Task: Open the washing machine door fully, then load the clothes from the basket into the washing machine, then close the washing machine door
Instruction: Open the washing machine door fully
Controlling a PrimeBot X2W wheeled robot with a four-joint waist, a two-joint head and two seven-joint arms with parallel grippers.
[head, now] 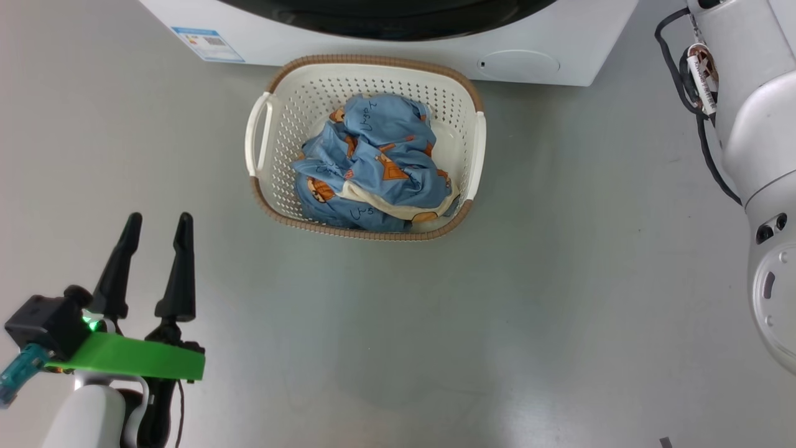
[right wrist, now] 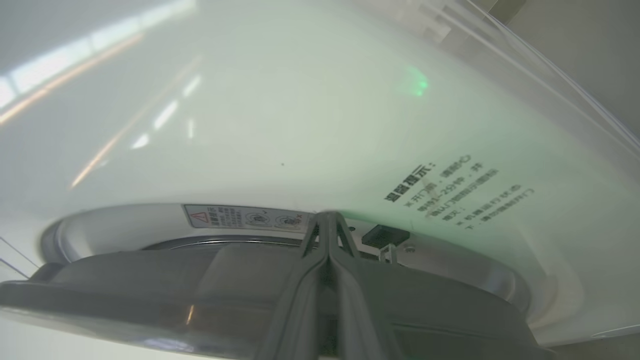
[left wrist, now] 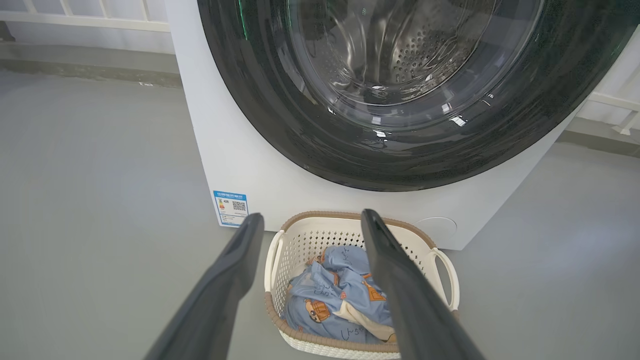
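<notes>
Front-loading washing machine (head: 323, 46), its glossy black door (left wrist: 400, 160) across the front. The basket (head: 373, 61) stands on the grey floor (head: 528, 311) just before the machine's base, with the blue clothes (head: 373, 168) bunched inside. The left gripper (head: 159, 218) hovers wide open and empty, left of the basket. The right gripper (right wrist: 327, 217) is pressed shut, its tips at the door's rim.

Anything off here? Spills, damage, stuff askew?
Nothing stands out. The clothes sit bunched inside the basket, none over the rim or on the floor. The basket stands upright before the washing machine, and the washing machine door glass looks uncracked.
</notes>
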